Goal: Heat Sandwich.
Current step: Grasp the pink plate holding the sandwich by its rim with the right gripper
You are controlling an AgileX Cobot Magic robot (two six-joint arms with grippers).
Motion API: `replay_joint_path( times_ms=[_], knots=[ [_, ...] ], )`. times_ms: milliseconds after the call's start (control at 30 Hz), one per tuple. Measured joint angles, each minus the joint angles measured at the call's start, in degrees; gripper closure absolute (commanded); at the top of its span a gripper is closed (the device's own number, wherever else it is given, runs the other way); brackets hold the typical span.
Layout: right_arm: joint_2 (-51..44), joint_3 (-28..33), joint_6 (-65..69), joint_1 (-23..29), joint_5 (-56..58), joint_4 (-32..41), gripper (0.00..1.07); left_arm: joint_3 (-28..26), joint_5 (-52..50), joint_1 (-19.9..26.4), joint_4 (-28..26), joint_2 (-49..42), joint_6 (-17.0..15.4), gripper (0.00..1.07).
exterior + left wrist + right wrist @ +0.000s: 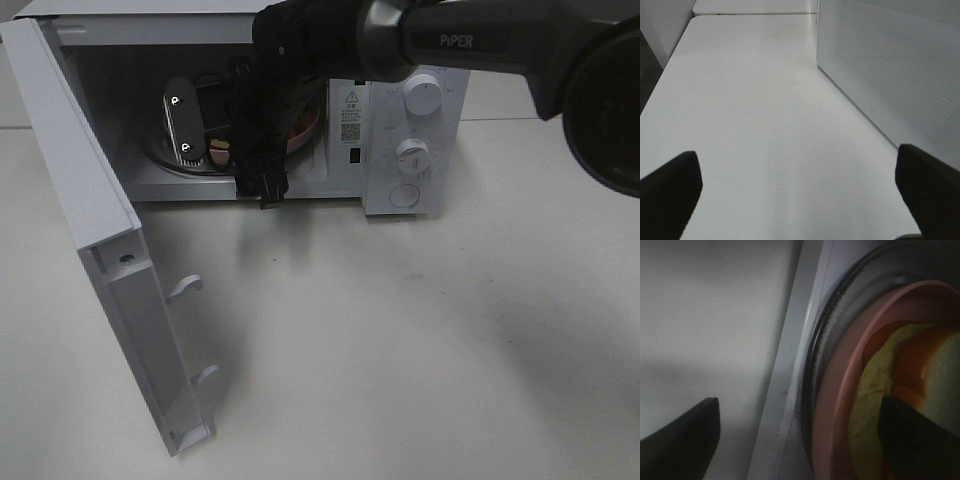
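Your right gripper (800, 410) stands wide at the mouth of the microwave (445, 120), one finger over the sandwich (925, 365), the other beyond the rim of the pink plate (837, 405). The sandwich lies on that plate on the turntable (812, 365). Your left gripper (797, 157) hangs wide above the table (750, 100).

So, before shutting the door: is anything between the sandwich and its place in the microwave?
Nothing visible. The sandwich lies on the pink plate on the glass turntable inside the microwave; only the open right pincer straddles the plate's rim.
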Motion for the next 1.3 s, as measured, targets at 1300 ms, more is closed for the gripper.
replay_joint_path(
  times_ms=[1300],
  knots=[
    [8.77,-8.14,1.55,-1.43,2.01,7.22,0.31,0.0,0.0,0.0,0.0,0.0,0.0,0.05]
  ],
)
